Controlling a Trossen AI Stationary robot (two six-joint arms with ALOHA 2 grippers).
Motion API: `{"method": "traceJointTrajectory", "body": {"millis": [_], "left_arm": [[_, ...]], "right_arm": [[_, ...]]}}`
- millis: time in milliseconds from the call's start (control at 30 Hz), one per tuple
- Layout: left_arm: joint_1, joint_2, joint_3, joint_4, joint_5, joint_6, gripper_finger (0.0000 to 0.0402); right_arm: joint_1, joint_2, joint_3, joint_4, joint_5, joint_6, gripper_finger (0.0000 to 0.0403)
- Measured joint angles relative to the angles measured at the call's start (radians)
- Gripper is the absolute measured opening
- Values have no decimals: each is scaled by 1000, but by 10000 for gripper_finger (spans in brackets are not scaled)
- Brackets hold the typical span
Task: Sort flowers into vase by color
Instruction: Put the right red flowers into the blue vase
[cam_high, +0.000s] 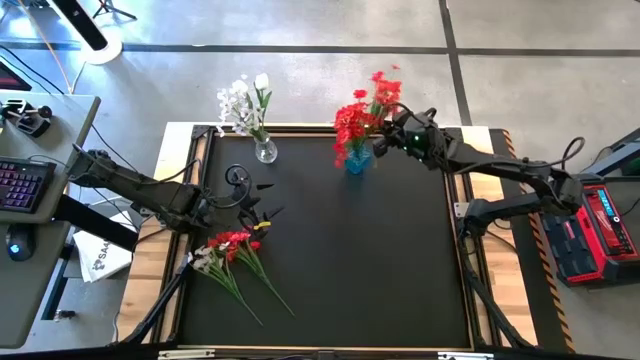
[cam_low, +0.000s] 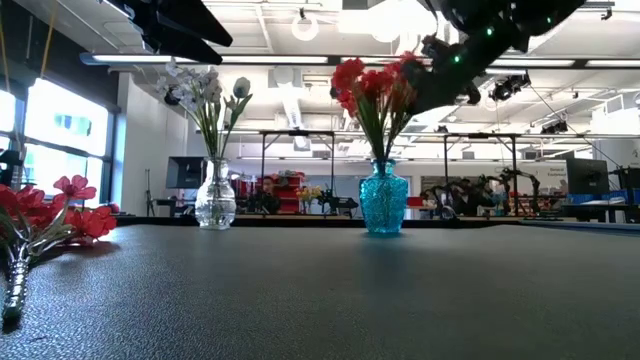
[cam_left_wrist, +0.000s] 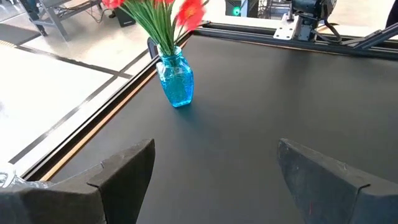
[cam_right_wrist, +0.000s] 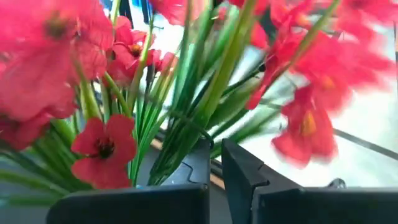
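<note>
A blue glass vase (cam_high: 356, 161) at the table's far side holds a bunch of red flowers (cam_high: 358, 118). Left of it, a clear vase (cam_high: 265, 151) holds white flowers (cam_high: 240, 103). Loose red and white sprigs (cam_high: 232, 250) lie flat on the mat near the left edge, blooms toward my left arm. My left gripper (cam_high: 262, 215) hovers open just beyond this pile, and its wrist view (cam_left_wrist: 214, 155) looks toward the blue vase (cam_left_wrist: 176, 79). My right gripper (cam_high: 383, 142) is against the red bunch above the blue vase, fingers nearly together. My right gripper (cam_right_wrist: 215, 167) is shut on a green stem (cam_right_wrist: 186, 146) of the red bunch. It comes roughly level from the table's right side, above the blue vase's neck. The left finger (cam_right_wrist: 198, 163) hides the contact point. The sprig stands upright among the others.
The mat's raised frame (cam_high: 470, 250) borders the work area. Both vases stand close to the far edge (cam_high: 300, 130). A keyboard and mouse sit on a desk (cam_high: 25, 190) off the table's left, and a red case (cam_high: 600, 215) sits off its right.
</note>
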Motion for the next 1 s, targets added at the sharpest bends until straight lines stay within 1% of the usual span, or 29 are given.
{"method": "traceJointTrajectory", "body": {"millis": [100, 200, 267, 333, 400, 500, 600, 667, 767, 900, 1000], "left_arm": [[0, 0, 0, -1, 0, 0, 323], [0, 0, 0, -1, 0, 0, 323], [0, 0, 0, -1, 0, 0, 323], [0, 0, 0, -1, 0, 0, 323], [0, 0, 0, -1, 0, 0, 323], [0, 0, 0, -2, 0, 0, 323], [0, 0, 0, -3, 0, 0, 323], [0, 0, 0, -13, 0, -1, 323], [0, 0, 0, -27, 0, -10, 323], [0, 0, 0, -30, 2, -10, 323], [0, 0, 0, -30, 3, -10, 323]], "right_arm": [[3, 0, 76, -150, -27, 9, 19], [3, 0, 108, -215, -102, 26, 30], [3, 0, 109, -215, -172, 31, 46], [7, 6, 109, -211, -211, 30, 68], [16, 20, 109, -197, -224, 6, 91], [41, 35, 109, -137, -235, -76, 123], [72, 36, 111, -80, -278, -173, 146], [91, 27, 133, -98, -284, -191, 156], [118, 10, 212, -202, -280, -167, 162], [179, 10, 337, -456, -278, -86, 158], [248, 9, 360, -552, -297, -28, 150]]}}
